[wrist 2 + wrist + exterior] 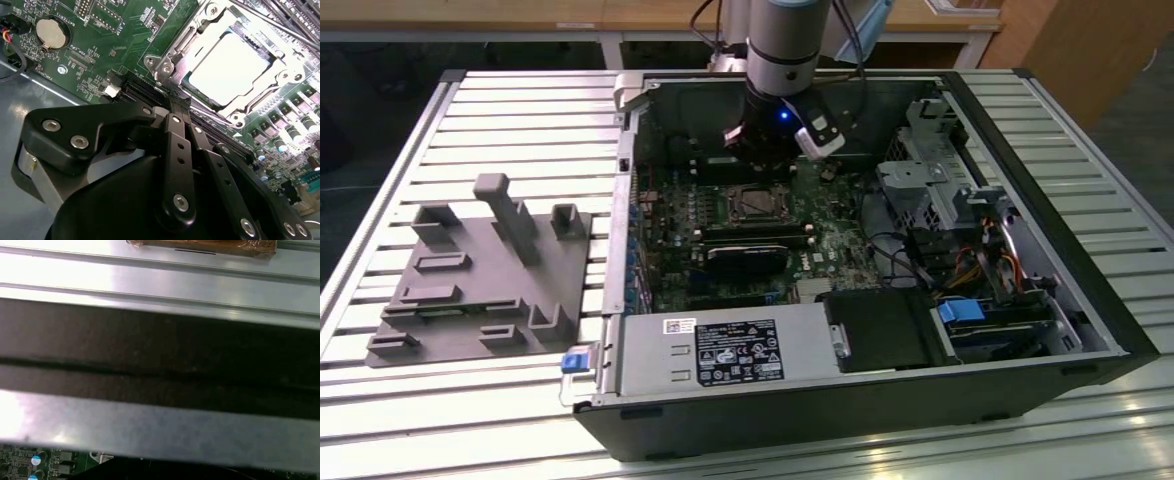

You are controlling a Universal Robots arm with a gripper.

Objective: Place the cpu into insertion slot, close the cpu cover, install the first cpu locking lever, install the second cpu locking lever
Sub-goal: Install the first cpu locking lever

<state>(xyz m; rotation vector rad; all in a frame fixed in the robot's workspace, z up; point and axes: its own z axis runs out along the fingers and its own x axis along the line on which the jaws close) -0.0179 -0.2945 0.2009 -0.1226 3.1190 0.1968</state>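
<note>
The gripper (176, 104) has its fingers (175, 145) drawn together, tips just beside a corner of the cpu cover (172, 52); they pinch nothing. The second wrist view shows the cpu (230, 65) seated under that cover, just beyond the gripper, while the first wrist view meets the case wall (160, 365).
</note>
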